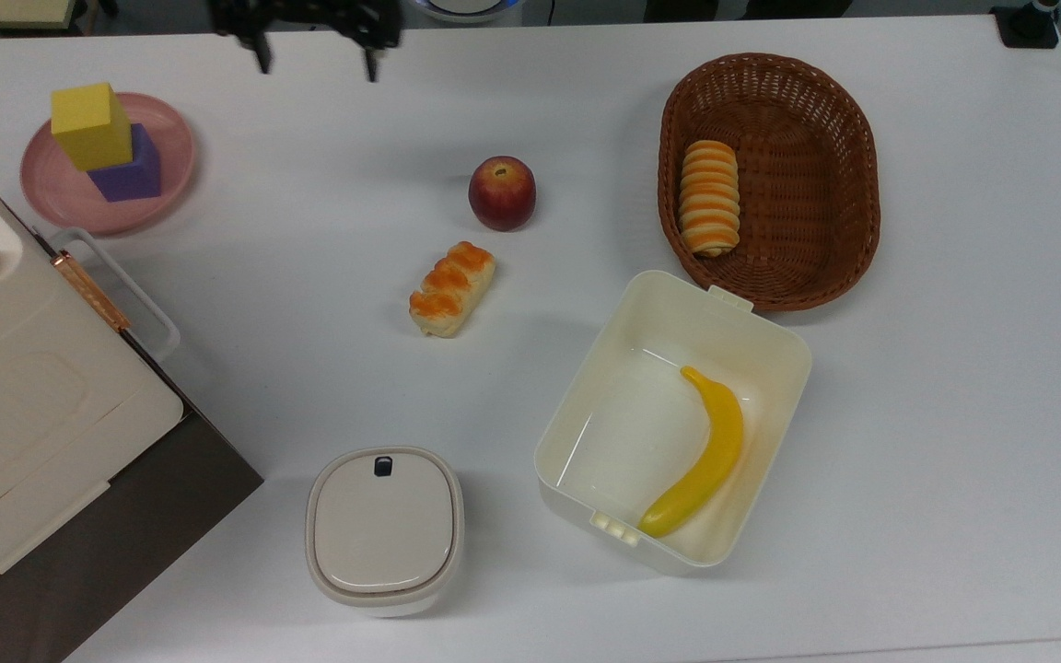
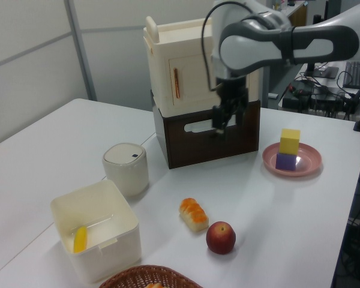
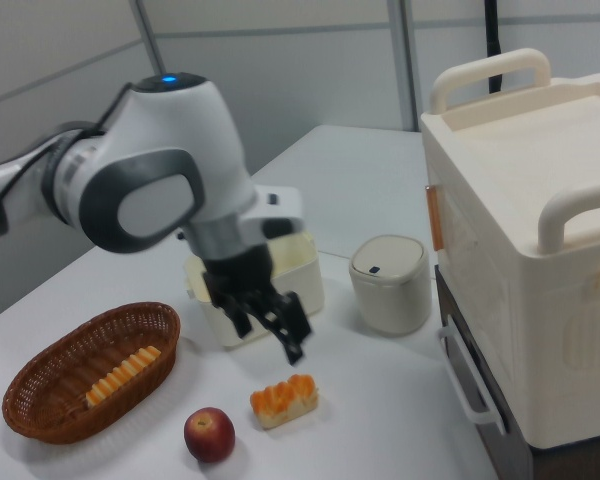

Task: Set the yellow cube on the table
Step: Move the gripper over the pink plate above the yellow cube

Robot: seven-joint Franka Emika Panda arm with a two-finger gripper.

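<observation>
White laminate is what you are working over: the table [image 1: 954, 414] runs wide and flat, with grey partition walls behind it in the left view and desks with cables beyond its far edge. Your gripper [image 1: 314, 60] hangs above the top view's upper edge of the table, its two fingers spread apart and holding nothing; in the left view it sits in front of the cream and brown cabinet [image 2: 192, 102]. The yellow cube [image 1: 91, 126] stands on the purple cube [image 1: 130, 166], both on the pink plate [image 1: 52, 189] near the top view's upper left corner, just beside the cabinet. Bare tabletop lies between the plate and the apple [image 1: 502, 192], and below the plate toward the bread roll [image 1: 451, 287]. The top view's right side past the wicker basket [image 1: 848, 138] is bare too. The open white bin [image 1: 770, 341] holds a banana [image 1: 701, 456], and a lidded cream canister [image 1: 383, 529] stands near the top view's lower edge.
</observation>
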